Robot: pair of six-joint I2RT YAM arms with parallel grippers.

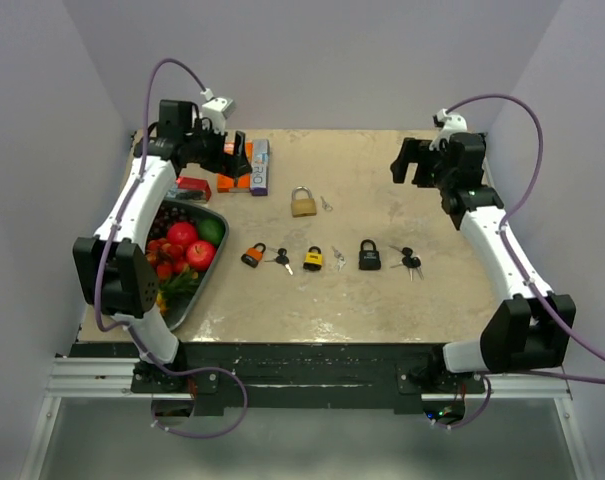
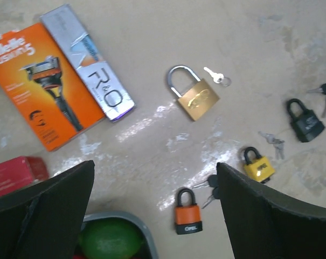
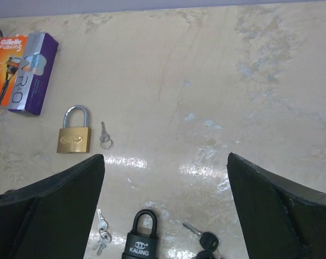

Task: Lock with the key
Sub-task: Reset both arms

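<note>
At upper centre of top view: key (image 1: 325, 204) found lying up-down just right of brass padlock (image 1: 303, 203), itself nearer left gripper (image 1: 238, 160) than right gripper (image 1: 410, 165); both spread wide, empty.

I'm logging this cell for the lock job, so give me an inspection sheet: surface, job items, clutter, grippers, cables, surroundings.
Surface: beige table, scuffed and stained.
Job's things: brass padlock with a small silver key beside it. Nearer the arms, an orange padlock, yellow padlock and black padlock lie in a row, each with keys beside it. No key is in any lock.
Clutter: Gillette Fusion5 box, R&O box, red box, fruit tray, all on the left.
Grippers: left gripper and right gripper are open and empty, above the table.
Cables: purple cables loop off both arms, away from the locks.
Surroundings: plain grey walls; metal rails and the arms' mounts along the front edge.
</note>
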